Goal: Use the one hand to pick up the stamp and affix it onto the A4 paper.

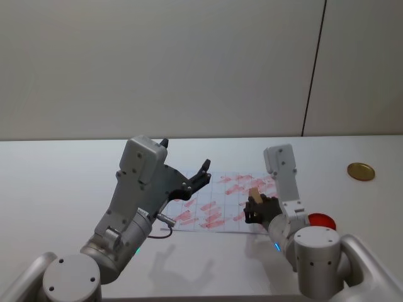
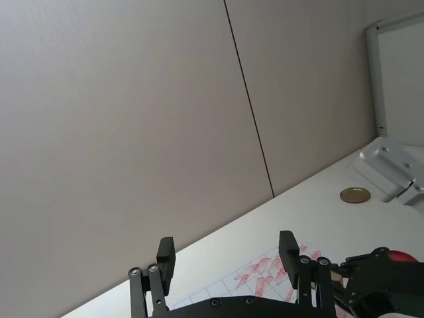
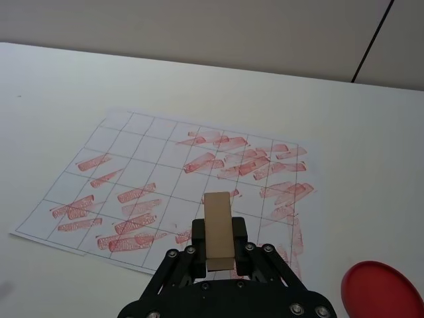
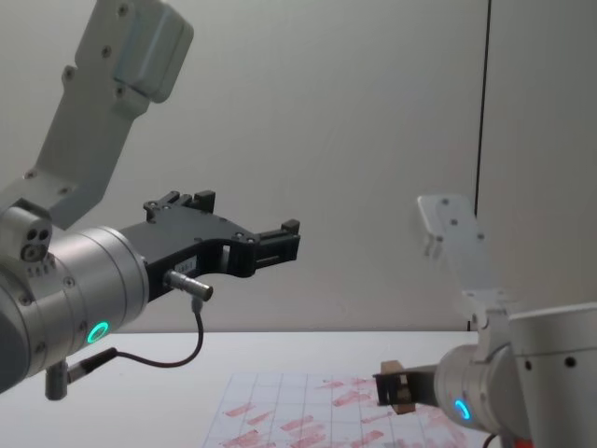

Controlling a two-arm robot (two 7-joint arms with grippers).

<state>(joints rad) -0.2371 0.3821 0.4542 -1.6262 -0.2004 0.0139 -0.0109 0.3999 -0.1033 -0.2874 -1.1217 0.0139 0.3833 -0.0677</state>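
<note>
The stamp [image 3: 218, 215] was pictured clamped between the fingers of the right claw [image 3: 218, 236]. It jutted out ahead of the claw and, as far as could be judged, was raised clear of the paper [image 3: 142, 169] spread below and beyond it. The sheet's grid was shown crowded with red marks, thickest straight ahead of the claw. A red ink pad [image 3: 383, 291] was seen close at the claw's side, off the sheet, on the white tabletop [image 3: 59, 86]. The left claw [image 2: 227, 255], fingers apart and holding nothing, was parked high and well apart from the work.

Trouble could be expected if the stamp were brought down tilted, leaving only a partial print. If it were pressed onto an old mark, the new one would be lost. The loose sheet, held down by nothing, could be dragged or lifted with the stamp.
</note>
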